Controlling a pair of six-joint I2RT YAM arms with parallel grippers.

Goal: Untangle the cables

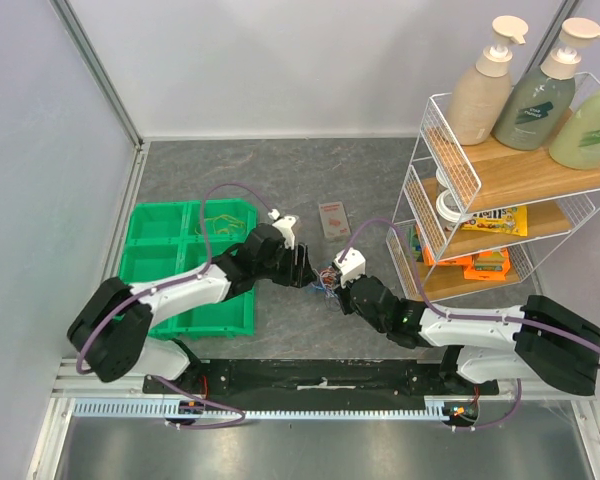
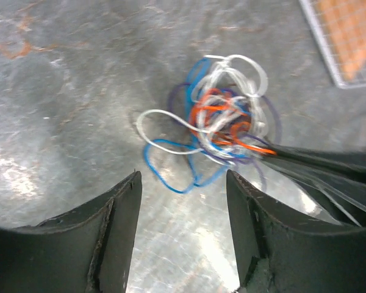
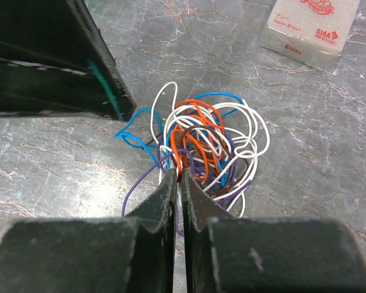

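We find the cables in one tangle of white, blue, orange and purple loops held above the grey tabletop, between the two arms. The right gripper is nearly closed, pinching an orange strand at the tangle's edge. The left gripper hangs just beside the tangle, jaws wide and holding nothing.

The cables hang from the right gripper in one tangled clump of white, blue, orange and purple loops. Some yellow cables lie apart in a green bin.
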